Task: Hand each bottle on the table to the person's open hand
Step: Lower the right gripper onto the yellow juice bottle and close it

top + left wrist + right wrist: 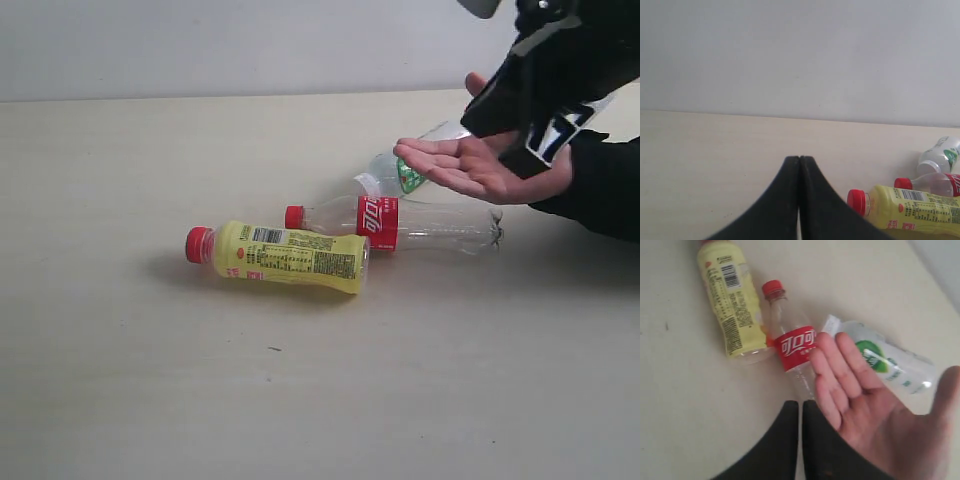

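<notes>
On the pale worktop (pixel 120 380), yellow bottle (pixel 290 258), red-label bottle (pixel 380 222) and green-label bottle (pixel 405 177) await the empty hand (pixel 480 168); left tool (pixel 799 160) and right tool (pixel 800 405) closed, holding nothing.

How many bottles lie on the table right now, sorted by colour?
yellow bottle with red cap: 1
clear bottle with red label: 1
clear bottle with green label: 1
Total: 3

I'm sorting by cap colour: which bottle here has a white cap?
The clear bottle with the green label, partly behind the open hand; the yellow bottle and the red-labelled bottle both have red caps.
</notes>
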Tool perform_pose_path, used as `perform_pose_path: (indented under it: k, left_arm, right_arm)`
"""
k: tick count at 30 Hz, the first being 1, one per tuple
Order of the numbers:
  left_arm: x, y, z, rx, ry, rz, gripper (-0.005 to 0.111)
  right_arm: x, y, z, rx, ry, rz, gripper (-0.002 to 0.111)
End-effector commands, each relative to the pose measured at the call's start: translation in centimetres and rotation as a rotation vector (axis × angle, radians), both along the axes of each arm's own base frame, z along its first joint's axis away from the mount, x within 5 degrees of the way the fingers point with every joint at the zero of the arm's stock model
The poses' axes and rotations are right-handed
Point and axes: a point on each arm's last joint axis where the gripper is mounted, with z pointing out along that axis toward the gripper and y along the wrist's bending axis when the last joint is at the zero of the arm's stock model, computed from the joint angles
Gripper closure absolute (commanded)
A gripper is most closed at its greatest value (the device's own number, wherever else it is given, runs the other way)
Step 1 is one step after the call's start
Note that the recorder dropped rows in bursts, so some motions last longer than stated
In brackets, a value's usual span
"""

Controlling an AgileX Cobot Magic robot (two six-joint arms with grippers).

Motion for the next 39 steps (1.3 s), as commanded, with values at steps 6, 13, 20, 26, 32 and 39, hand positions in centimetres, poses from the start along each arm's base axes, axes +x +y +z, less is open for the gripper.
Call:
perform_pose_path:
  k: [6,13,20,26,32,39]
  left_arm:
    - [0.0,0.0,-0.1,-0.007,-0.003,0.0,0.107]
    - [0.0,0.0,-0.1,-0.007,-0.003,0.0,0.107]
    - [0.0,0.0,-0.1,-0.007,-0.003,0.0,0.107]
    - [0.0,0.0,-0.1,-0.007,-0.003,0.0,0.107]
    - [0.0,0.0,-0.1,-0.007,-0.003,0.0,0.107]
    - [0.0,0.0,-0.1,-0.007,-0.003,0.0,0.107]
  right_arm:
    - [3.7,7.2,-3.8,-0.033,0.136,0.123,0.052]
    - [4.8,11.6,-7.6,-0.111,0.064,0.242,0.038]
    - [4.5,14.9,-10.6,-0.186,-0.033,0.347,0.036]
    - [4.6,16.2,-12.3,-0.187,-0.046,0.366,0.034]
    - [5.1,16.7,-13.8,-0.182,-0.055,0.36,0.034]
    - [5.3,16.8,-15.7,-0.202,-0.025,0.362,0.034]
